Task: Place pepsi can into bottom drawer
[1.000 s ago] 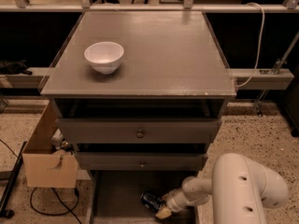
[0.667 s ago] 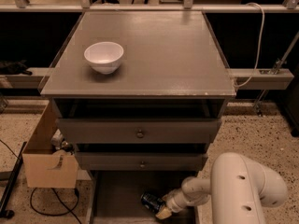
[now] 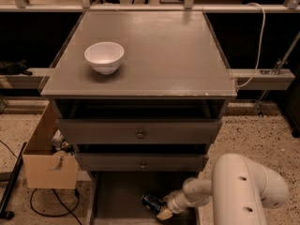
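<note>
Hand (image 3: pixel 162 209): low at the end of the white arm (image 3: pixel 243 186), reaching inside the bottom drawer (image 3: pixel 117 201) near its right wall. Whether it is clamped on anything or has let go cannot be told from this view.

Pepsi can (image 3: pixel 152 202): touching the hand's tip, on the side away from the arm. Lies tilted, apparently down on the drawer floor or very close to it, well within the drawer walls.

Change: almost none in position. Against the views from a second ago, hand and can sit at the same spot, and the arm has barely shifted. Judgement: transport looks finished, since the can is already inside the right compartment. What seems left is the release, if it has not happened yet, and a clean withdrawal without dragging the can along.

Containers, working outward from the hand:
- Bottom drawer: pulled open, holds the can and the hand. The rest of the floor, away from the hand, shows bare.
- Lower drawer front (image 3: pixel 142 163): directly above the hand, shut, contents hidden.
- Upper drawer front (image 3: pixel 140 134): above that, shut too.
- Cardboard box (image 3: pixel 47 165): on the floor, well off to the far side of the drawer from the hand. Inside is mostly hidden.
- White bowl (image 3: pixel 104 56): high above, on the table (image 3: pixel 183 55). Looks empty.
</note>
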Robot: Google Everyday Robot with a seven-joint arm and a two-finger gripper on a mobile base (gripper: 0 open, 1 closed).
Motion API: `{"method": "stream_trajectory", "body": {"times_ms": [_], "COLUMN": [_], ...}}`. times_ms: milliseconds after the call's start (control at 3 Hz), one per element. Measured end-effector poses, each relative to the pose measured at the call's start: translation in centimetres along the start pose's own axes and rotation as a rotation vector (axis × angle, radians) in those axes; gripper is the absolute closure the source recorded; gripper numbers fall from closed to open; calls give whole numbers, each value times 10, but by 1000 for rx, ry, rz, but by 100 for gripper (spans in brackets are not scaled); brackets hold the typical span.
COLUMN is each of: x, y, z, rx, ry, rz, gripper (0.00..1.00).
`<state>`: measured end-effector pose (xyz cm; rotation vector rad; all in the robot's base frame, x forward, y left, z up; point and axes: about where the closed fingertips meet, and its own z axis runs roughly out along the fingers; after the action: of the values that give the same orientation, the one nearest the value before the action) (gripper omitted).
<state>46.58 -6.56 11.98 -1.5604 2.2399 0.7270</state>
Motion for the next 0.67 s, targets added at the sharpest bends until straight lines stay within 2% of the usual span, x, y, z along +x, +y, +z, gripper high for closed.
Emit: {"method": "stream_trajectory", "body": {"times_ms": [333,667], "x": [0,0], "y": [0,0], "z": [0,0], "rx": [0,0], "ry": [0,0], "rz": [0,0], "gripper": [8,0]}}
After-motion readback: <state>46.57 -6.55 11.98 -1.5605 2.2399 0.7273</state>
